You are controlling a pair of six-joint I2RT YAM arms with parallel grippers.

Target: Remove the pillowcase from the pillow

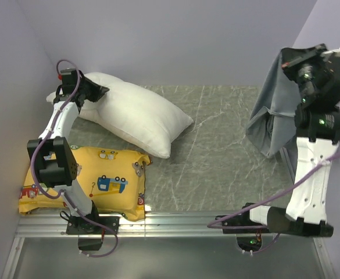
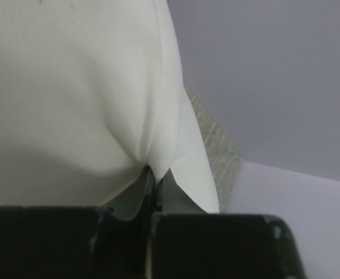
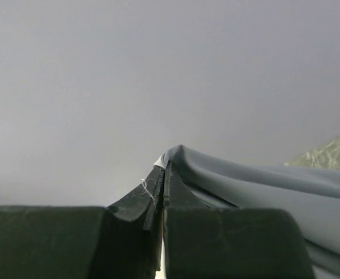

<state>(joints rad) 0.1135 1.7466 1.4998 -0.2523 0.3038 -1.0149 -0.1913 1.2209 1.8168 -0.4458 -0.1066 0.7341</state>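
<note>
The pillowcase [image 1: 272, 113], limp and judged light, was held aloft at a bunched edge by the closed right fingers [image 3: 133, 204], well apart from the soft pillow [image 1: 135, 113], pinched at its corner by the left fingers [image 2: 178, 202] on the worktop [image 1: 216, 151].

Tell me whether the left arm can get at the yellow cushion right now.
Probably not at once. The cushion lies close by the arm's base with only the arm itself above it, yet the left gripper is shut on the pillow and would have to let go first.
</note>
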